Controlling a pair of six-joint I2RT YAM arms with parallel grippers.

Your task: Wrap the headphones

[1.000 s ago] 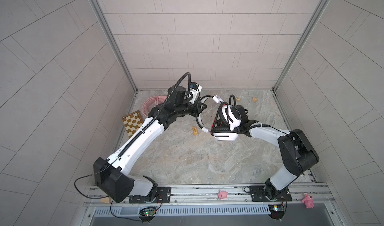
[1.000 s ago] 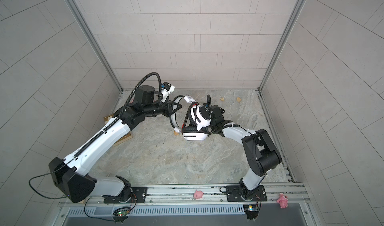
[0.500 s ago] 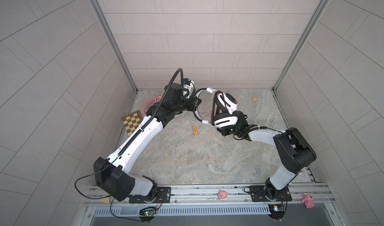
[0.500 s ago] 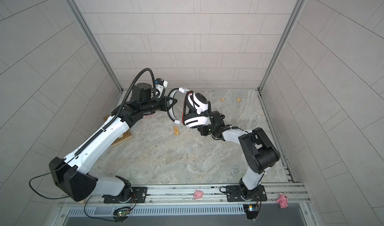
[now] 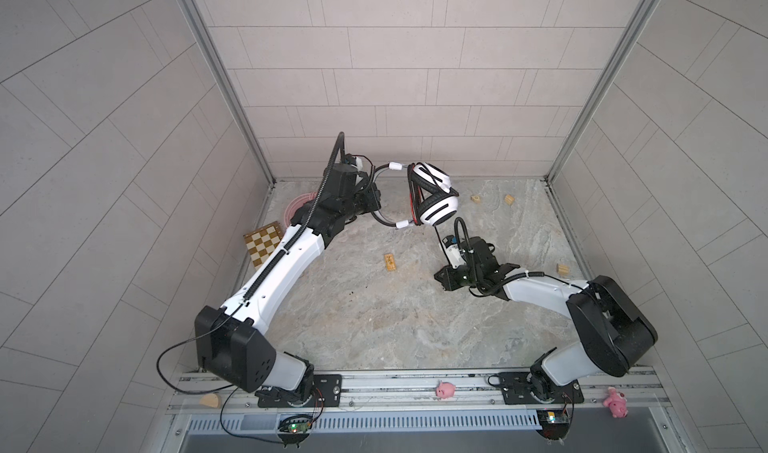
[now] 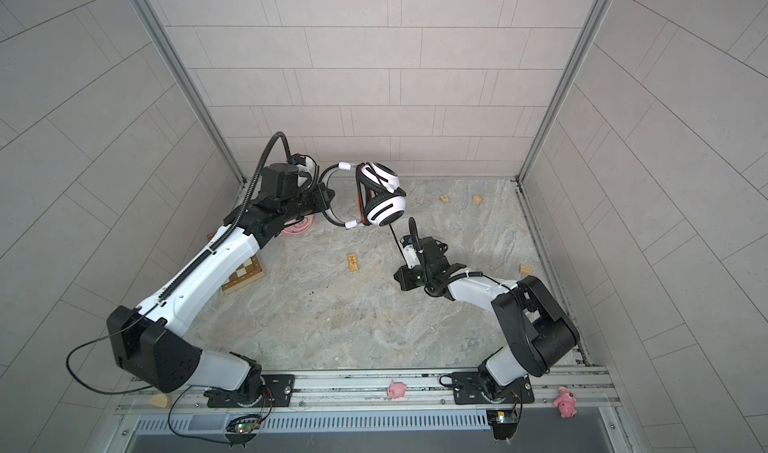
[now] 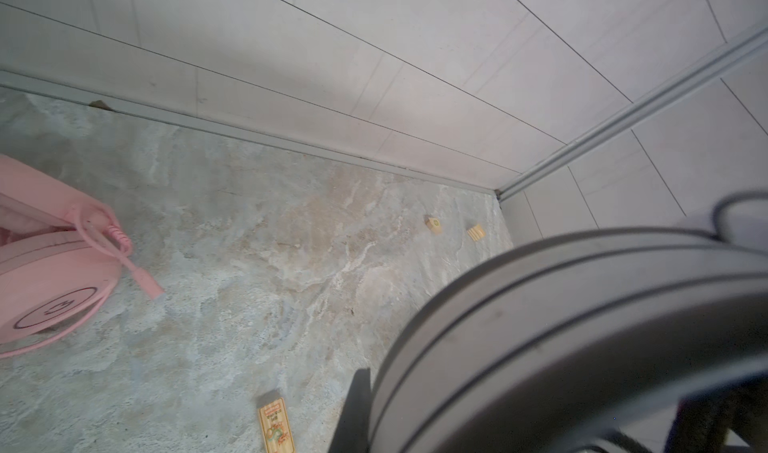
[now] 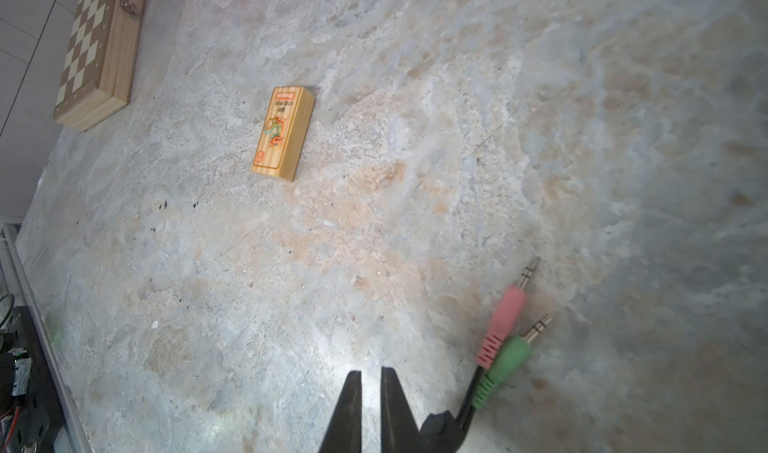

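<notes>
The white-and-black headset (image 5: pixel 436 197), two glossy round cups on a thin dark hoop (image 7: pixel 582 326), hangs over the far middle of the marbled stone table (image 5: pixel 374 313). The left pincer (image 5: pixel 374 193) is clamped on the hoop. The headset's thin black cable (image 5: pixel 440 243) runs taut down to the right pincer (image 8: pixel 370 382), which is nearly closed and pinches it behind the pink and green plugs (image 8: pixel 505 318). The smooth pink headset (image 7: pixel 50 288) lies flat near the far left corner.
</notes>
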